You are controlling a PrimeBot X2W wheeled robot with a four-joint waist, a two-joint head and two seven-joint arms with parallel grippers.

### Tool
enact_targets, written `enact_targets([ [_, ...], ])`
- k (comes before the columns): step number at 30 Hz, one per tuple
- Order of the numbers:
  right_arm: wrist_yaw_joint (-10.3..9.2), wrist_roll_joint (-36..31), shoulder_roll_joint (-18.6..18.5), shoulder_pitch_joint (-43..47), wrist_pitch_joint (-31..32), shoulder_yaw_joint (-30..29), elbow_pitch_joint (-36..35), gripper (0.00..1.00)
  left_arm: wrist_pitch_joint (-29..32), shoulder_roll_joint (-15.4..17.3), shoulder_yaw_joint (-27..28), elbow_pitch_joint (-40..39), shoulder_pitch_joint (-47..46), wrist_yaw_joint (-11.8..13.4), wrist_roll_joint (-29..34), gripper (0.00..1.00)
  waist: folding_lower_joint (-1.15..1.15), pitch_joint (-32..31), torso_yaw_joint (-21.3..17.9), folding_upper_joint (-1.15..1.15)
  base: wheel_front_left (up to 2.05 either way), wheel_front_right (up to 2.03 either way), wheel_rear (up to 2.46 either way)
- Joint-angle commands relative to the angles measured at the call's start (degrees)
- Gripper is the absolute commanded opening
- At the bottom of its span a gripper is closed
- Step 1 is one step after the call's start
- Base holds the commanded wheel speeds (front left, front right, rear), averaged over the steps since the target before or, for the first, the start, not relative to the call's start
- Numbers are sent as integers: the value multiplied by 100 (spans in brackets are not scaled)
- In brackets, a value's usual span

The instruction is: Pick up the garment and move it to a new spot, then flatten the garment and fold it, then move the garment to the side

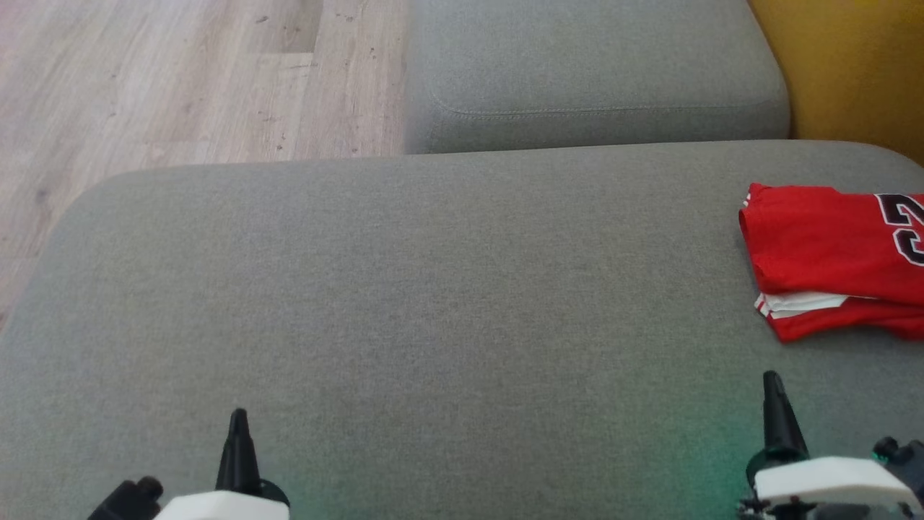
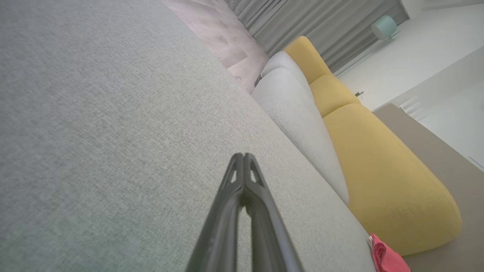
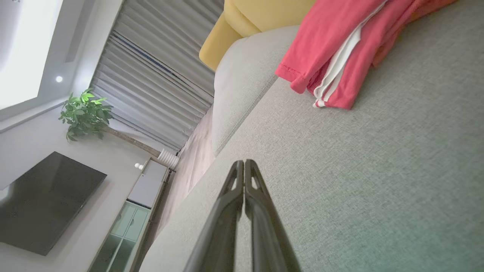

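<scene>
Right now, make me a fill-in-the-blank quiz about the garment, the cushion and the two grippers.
The folded garment is mostly ____ in colour.
It lies on the grey cushion, toward the robot's ____ side.
The left gripper and the right gripper are both ____, holding nothing.
Missing words: red, right, shut.

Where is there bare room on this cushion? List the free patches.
The grey seat cushion is bare from its left edge to the folded red garment, and from the second grey cushion behind it down to the left gripper and right gripper. A narrower strip lies between garment and right gripper. Only the far right is taken.
</scene>
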Motion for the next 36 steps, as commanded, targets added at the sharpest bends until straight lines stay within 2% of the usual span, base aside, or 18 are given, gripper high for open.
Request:
enact_targets([
  [1,-2,212,-133,-404,48,2,-156,0,45,70,225,-128,-363,-58,-203,0,0,12,-12,0,0,0,0],
  [36,-3,2467,-146,-964,623,-318,-74,0,616,71,865,-6,-867,-408,-2492,0,0,214,-212,0,0,0,0],
])
